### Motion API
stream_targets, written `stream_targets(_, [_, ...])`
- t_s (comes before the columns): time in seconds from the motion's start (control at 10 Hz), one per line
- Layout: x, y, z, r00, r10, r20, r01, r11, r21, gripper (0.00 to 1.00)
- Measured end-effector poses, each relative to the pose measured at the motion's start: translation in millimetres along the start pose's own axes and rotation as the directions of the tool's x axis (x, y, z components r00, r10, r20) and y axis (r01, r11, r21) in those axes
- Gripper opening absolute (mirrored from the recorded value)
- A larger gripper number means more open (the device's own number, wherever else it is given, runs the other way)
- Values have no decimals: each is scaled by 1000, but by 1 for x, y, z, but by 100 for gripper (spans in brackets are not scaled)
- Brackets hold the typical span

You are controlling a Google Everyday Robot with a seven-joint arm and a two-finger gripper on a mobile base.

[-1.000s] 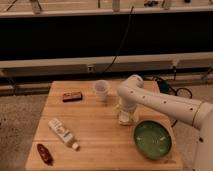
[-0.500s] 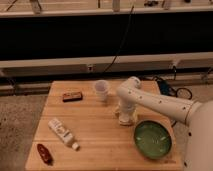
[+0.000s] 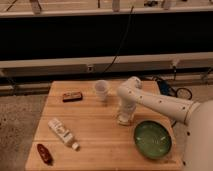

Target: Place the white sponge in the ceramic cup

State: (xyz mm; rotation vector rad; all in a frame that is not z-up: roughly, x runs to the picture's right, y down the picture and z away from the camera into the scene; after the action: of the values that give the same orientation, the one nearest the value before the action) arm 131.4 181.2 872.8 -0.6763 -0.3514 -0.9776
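The ceramic cup point(image 3: 101, 90) is a small plain white cup standing upright at the back middle of the wooden table point(image 3: 95, 125). My gripper point(image 3: 124, 119) hangs straight down from the white arm point(image 3: 150, 100) and reaches the table top to the right of and in front of the cup. A small off-white block under the gripper tip looks like the white sponge point(image 3: 123, 120); the gripper hides most of it. The gripper is about a cup's width clear of the cup.
A wide green bowl point(image 3: 152, 140) sits at the front right, close to the gripper. A white labelled bottle point(image 3: 62, 133) lies at the front left, a dark red object point(image 3: 44, 153) near the front left corner, and a brown flat object point(image 3: 72, 96) at the back left.
The gripper has stayed at nearly the same spot on the table, perhaps slightly lower. The objects on the table have not moved.
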Motion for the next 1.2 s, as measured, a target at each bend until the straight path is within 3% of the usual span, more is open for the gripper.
stream_targets(0.2, [-2,1,-1,1000,0,3,0,1000,-1,1])
stream_targets(0.6, [-2,4,-5,1000,1,4,-1,1000,-8,0])
stream_targets(1.0, [6,5,-44,1000,-1,-5,1,1000,-3,0])
stream_targets(1.2, [9,4,-49,1000,-1,-12,1,1000,1,0])
